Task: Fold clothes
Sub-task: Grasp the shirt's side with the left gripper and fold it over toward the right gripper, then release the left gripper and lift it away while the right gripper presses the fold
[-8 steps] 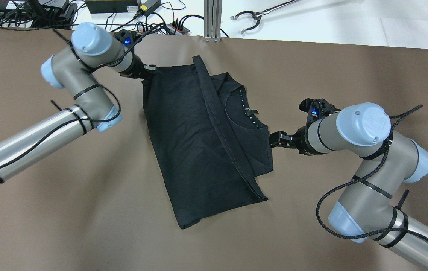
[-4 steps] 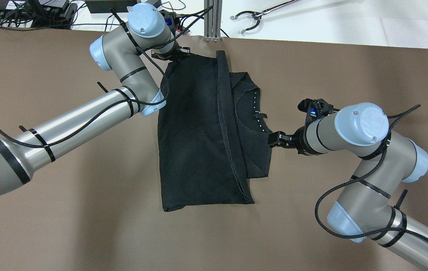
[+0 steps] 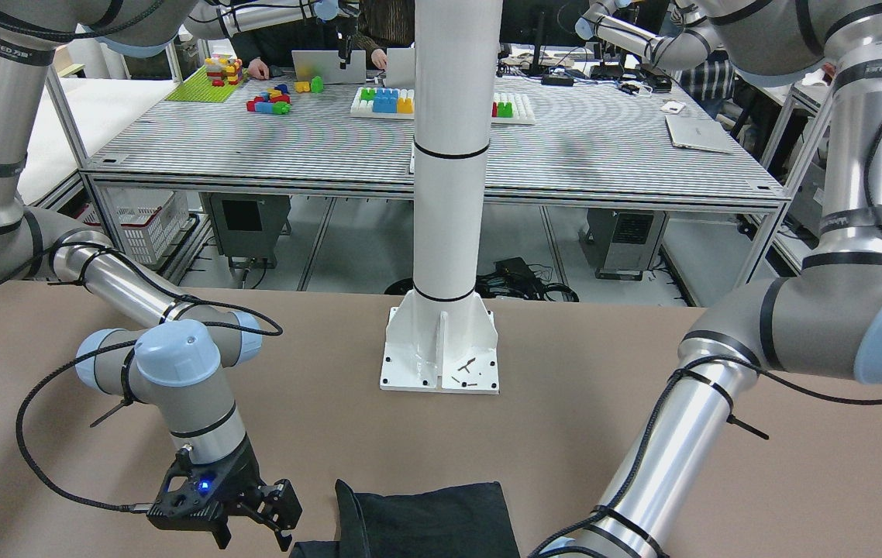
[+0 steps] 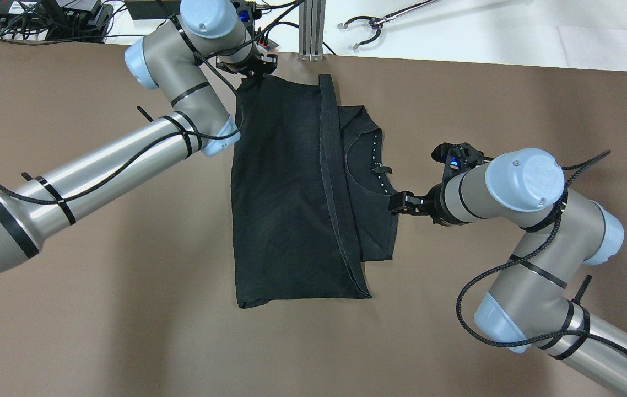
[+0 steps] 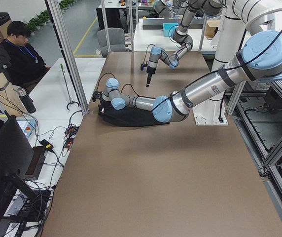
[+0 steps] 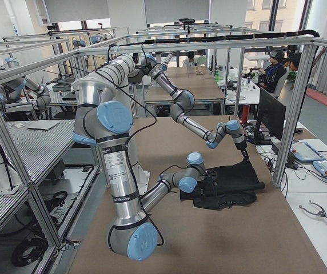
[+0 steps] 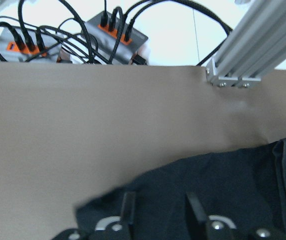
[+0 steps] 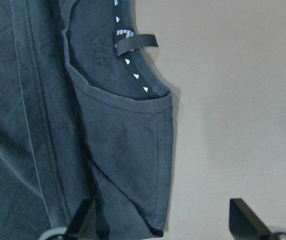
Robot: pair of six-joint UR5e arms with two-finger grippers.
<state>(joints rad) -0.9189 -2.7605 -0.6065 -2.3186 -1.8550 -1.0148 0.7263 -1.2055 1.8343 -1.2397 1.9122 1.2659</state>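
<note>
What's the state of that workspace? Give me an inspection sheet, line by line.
Surface: brown table, flat, no stains seen.
Job's things: black garment, partly folded, a hemmed flap laid over it, collar showing on its right.
Clutter: screws loose on the pillar base; grabber on the white bench beyond.
Grippers: left gripper at the garment's far corner, grip cannot be told; right gripper open at its right edge.
Cables: power strips and leads past the far edge; a black cable tied along each arm.
Surroundings: person seated past the left end; blocks on a table behind the robot.
</note>
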